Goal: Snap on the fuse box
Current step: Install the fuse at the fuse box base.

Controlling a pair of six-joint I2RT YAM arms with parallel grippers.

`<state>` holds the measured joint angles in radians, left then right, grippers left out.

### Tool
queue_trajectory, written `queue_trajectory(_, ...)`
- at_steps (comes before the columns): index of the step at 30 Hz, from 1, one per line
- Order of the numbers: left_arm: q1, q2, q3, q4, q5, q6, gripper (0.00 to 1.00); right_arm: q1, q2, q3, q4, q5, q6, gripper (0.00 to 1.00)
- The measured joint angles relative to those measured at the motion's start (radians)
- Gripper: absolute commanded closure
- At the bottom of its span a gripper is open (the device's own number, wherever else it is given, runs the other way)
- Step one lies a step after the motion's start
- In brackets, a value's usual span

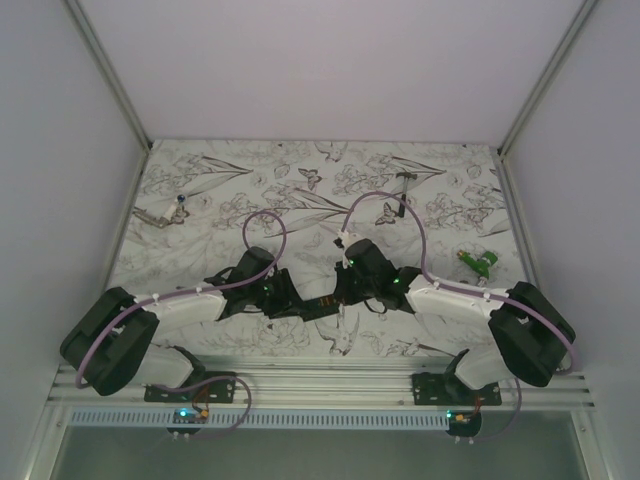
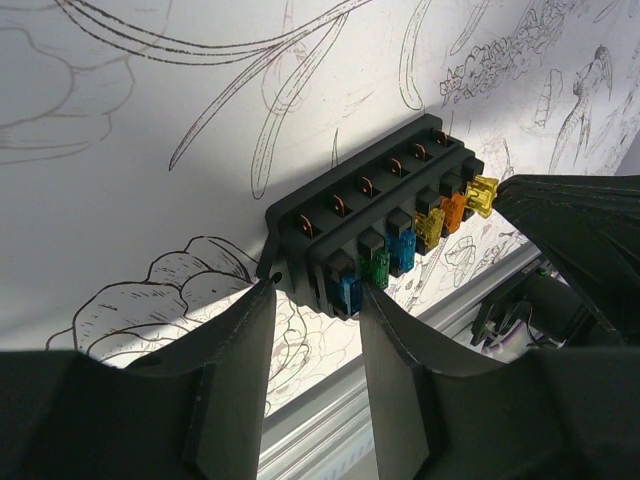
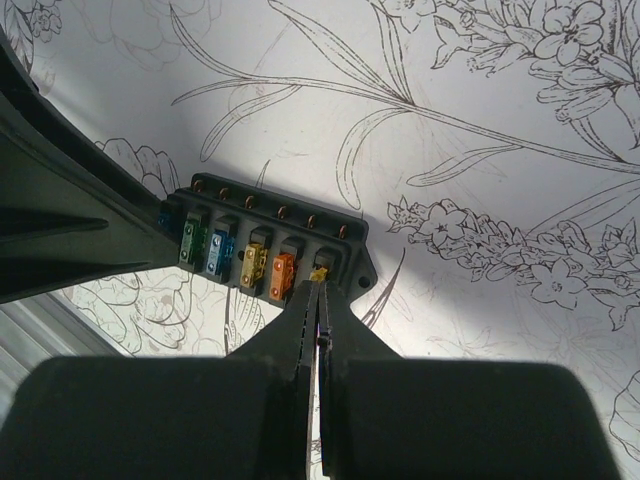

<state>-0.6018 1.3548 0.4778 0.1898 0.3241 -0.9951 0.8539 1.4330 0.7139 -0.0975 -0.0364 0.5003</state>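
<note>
Right gripper [image 3: 318, 287]: closed tight, tips pinching a small yellow fuse [image 3: 319, 272] at the right-end slot of the fuse box.
Left gripper [image 2: 315, 295]: jaws partway apart, clamped across the box's left end to brace it.
Table [image 1: 250, 180]: covered by a floral-print sheet.
Fuse box [image 2: 365, 215]: black, held between the two grippers at the middle of the table's near side. Whether it touches the sheet cannot be told.
Seated fuses [image 3: 240, 262]: blue, green, blue, yellow and orange in a row, level with one another.
Step in hand: judged to be pressing the last fuse home.
Doing it well: keep the fuse square to its slot and push straight in against the left grip. Release only when it sits level with its neighbours.
</note>
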Motion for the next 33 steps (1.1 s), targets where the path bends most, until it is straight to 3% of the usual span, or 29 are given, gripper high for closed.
queue_trajectory(33, 0.003, 0.000, 0.002, -0.005, 0.000, -0.008, 0.63, 0.014, 0.035, 0.055, -0.082, -0.008, -0.039, 1.00)
